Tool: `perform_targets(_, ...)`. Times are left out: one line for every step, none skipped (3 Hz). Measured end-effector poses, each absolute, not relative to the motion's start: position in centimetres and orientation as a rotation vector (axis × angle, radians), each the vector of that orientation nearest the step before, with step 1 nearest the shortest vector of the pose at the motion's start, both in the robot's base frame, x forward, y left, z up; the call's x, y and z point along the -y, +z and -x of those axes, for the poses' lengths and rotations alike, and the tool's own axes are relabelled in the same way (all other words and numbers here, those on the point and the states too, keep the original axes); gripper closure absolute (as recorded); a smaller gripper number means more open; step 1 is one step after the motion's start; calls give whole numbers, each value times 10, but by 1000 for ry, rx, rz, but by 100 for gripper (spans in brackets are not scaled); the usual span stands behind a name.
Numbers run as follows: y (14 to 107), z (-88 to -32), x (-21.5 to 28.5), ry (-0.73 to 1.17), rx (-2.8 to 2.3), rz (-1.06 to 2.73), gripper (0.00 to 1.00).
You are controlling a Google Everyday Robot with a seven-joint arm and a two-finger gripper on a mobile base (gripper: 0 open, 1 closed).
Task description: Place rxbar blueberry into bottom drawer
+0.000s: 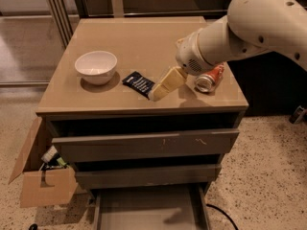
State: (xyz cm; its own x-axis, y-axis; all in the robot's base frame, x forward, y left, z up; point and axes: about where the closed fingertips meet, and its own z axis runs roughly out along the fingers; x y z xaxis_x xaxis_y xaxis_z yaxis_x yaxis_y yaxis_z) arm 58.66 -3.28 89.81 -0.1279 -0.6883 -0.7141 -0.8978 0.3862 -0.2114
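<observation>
- Looks like an office-ish lab space rather than a home: speckled terrazzo floor [273, 157], and a metal-framed glass partition [55, 18] at the back.
- Plain taupe table [144, 37] with drawers, and an open cardboard box [45, 188] of odds and ends dumped beside it.
- Big white robot arm [259, 23], with its hand [163, 86] low over the table's front.

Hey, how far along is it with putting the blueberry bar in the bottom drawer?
Done: the lowest grey-taupe drawer stands open. In hand: the cream gripper is low over the tan cabinet top, at the right end of the dark navy wrapped bar, which lies flat there. Left: grasping, lifting, and lowering it into the drawer.
</observation>
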Motion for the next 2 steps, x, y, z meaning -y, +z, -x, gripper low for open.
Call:
perform_targets(885, -613, 38, 393, -1910, 1320, 0)
perform_targets(875, -630, 35, 438, -1935, 1266, 0)
